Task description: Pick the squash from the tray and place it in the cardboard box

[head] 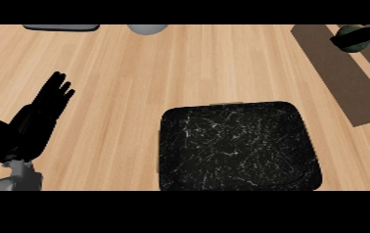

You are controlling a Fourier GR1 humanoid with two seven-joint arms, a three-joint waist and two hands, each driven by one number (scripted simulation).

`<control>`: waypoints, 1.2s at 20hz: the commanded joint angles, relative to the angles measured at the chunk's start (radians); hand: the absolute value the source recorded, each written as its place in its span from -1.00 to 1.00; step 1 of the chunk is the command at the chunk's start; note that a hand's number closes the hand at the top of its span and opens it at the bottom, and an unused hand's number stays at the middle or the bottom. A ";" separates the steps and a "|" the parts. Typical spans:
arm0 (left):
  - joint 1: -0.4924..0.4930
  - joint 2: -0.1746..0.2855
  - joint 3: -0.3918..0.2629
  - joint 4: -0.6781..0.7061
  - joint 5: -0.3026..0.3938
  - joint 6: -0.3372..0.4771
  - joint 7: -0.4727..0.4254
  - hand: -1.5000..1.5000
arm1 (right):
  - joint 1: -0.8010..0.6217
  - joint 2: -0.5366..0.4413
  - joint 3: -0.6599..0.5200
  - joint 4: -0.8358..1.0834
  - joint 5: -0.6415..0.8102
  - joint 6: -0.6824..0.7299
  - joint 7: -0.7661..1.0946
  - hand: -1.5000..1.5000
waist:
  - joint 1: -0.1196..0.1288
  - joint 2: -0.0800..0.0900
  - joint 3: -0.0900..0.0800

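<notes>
At 5 o'clock on the wooden counter [145, 80] lies the black, white-veined tray [239, 146], square with rounded corners; nothing rests on its surface. At 8 o'clock, near the left edge, the left hand [39, 117] rests with fingers straight, spread a little and pointing toward 12 o'clock. At 2 o'clock, cut by the right edge, the squash [353, 37] shows as a dark rounded form with olive-green patches, above the brown panel of the cardboard box [329, 70], well apart from the tray. Whether the black around it belongs to the right hand cannot be told. At 12 o'clock sits a grey rounded object [148, 28]; at 11 o'clock, a light grey flat item with a dark rim.
</notes>
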 commanded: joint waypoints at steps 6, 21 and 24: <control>-0.002 -0.005 -0.014 -0.026 -0.007 0.002 0.017 0.00 | 0.084 0.007 -0.087 0.037 -0.107 -0.080 -0.189 -1.00 | 0.002 -0.001 0.002; 0.015 0.010 0.054 0.053 0.024 -0.019 -0.048 0.00 | 0.115 -0.084 -0.392 -0.120 -0.496 -0.173 -0.382 -1.00 | -0.033 -0.015 -0.001; 0.025 -0.012 0.025 0.075 -0.010 -0.015 -0.078 0.00 | 0.186 -0.123 -0.445 -0.148 -0.580 -0.111 -0.445 -1.00 | -0.044 -0.017 -0.001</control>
